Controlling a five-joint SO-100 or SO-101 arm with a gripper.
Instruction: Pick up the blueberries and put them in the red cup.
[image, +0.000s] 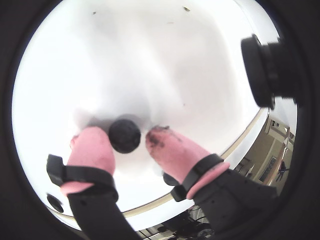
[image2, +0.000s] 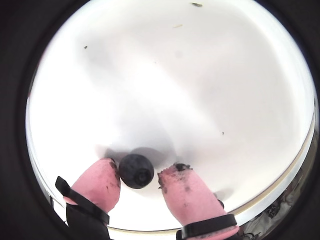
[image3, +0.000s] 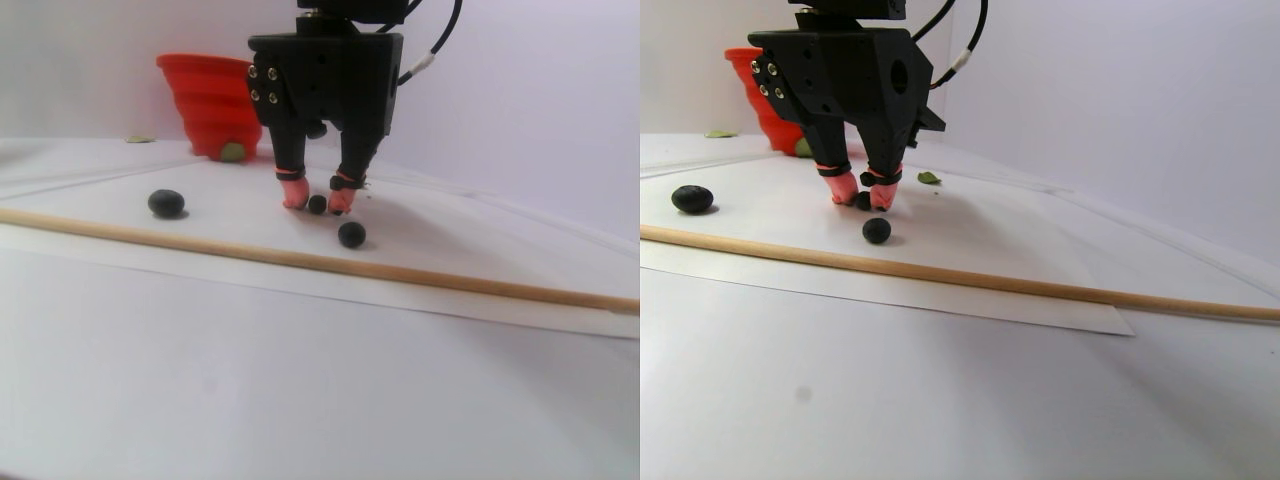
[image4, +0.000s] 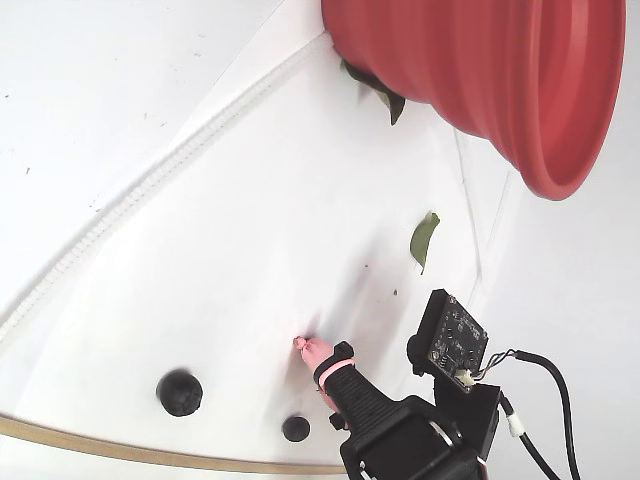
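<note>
A dark blueberry (image: 124, 135) lies on the white sheet between my pink fingertips. My gripper (image: 125, 131) is open around it. In the other wrist view this blueberry (image2: 136, 170) touches the left finger (image2: 100, 182), and a gap separates it from the right finger (image2: 187, 192). In the stereo pair view the gripper (image3: 317, 200) points straight down at the sheet. Two more blueberries lie loose there: a larger one (image3: 166, 203) to the left and a small one (image3: 351, 235) nearer the camera. The red cup (image3: 205, 100) stands behind at the left, upright.
A wooden stick (image3: 420, 277) lies across the front edge of the white sheet (image3: 200, 225). Green leaves lie near the cup (image4: 480, 70), one (image4: 424, 240) on the sheet and one (image4: 385, 98) at its base. A black camera module (image: 265, 70) juts in at the right.
</note>
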